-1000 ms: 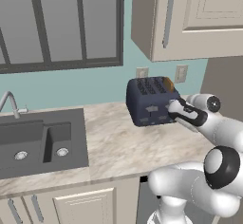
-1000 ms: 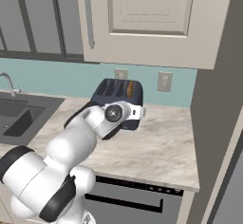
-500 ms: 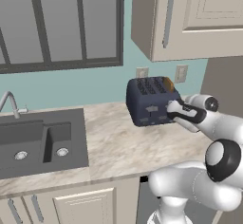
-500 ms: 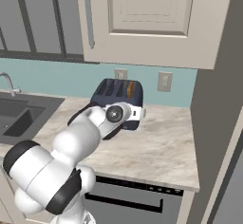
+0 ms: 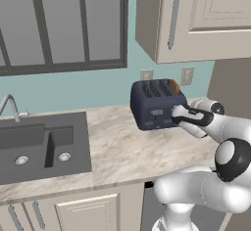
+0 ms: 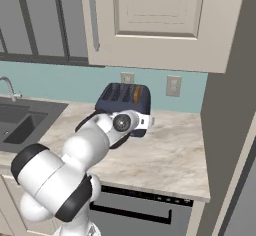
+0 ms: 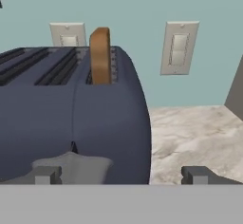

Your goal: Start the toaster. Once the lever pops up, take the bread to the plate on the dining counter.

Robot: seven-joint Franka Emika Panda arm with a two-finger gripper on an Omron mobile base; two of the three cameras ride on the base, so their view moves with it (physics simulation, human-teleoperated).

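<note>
A dark double sink sat sunk into the marble surface, with a curved faucet behind its left end. Two pale wall outlets were set in the teal backsplash, beneath a cream upper cabinet with a long handle.

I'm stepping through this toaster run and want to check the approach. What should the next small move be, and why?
Probably ease the gripper forward and onto the light-grey lever on the toaster face, then press it down. The jaws stand wide open right at the toaster's front, and the bread sticks up out of the end slot, which suggests the toaster has not been started yet.
</note>
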